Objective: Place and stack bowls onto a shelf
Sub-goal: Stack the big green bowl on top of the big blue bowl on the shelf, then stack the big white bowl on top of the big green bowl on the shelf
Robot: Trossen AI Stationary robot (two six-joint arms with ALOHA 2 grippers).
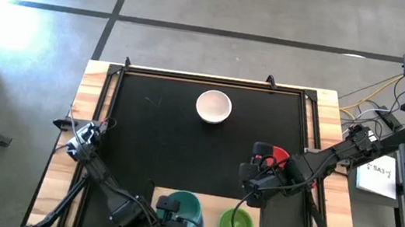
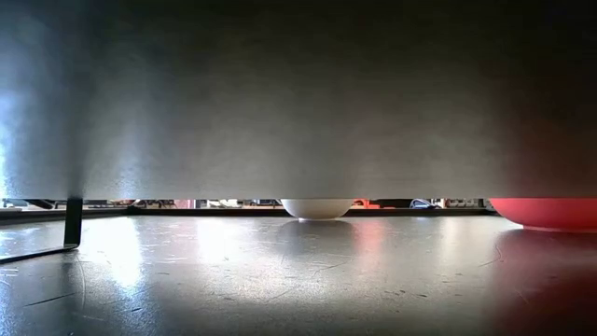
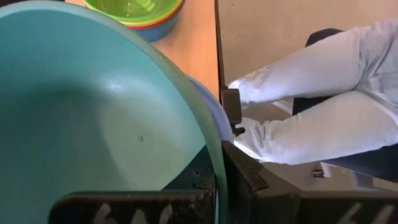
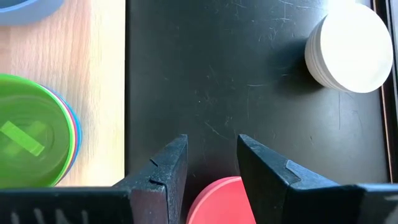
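Note:
My left gripper (image 1: pixel 169 203) is shut on the teal bowl (image 3: pixel 93 118) over the pale wooden shelf (image 1: pixel 214 203) at the table's near edge. A pale blue bowl (image 3: pixel 213 112) shows just beyond the teal bowl's rim; I cannot tell whether the teal bowl rests in it. A stack of small bowls with a green one on top (image 1: pixel 237 225) stands on the shelf to the right. My right gripper (image 4: pixel 212 140) hangs open above the black mat, over the left edge of a red bowl (image 4: pixel 219 200). A white bowl (image 1: pixel 214 106) sits rim up at the mat's far middle. My left gripper holds the teal bowl by its rim (image 3: pixel 214 163). One finger (image 3: pixel 198 177) is inside the bowl and the other finger (image 3: pixel 244 169) is outside. The fingers slant down onto the rim from the table's near left. The bowl's opening faces up.
The black mat (image 1: pixel 152 138) lies between the shelf and the white bowl. A dark frame (image 1: pixel 192 76) runs along the table's far and side edges. A person's legs in pale trousers (image 3: pixel 311 93) show beyond the table's near edge.

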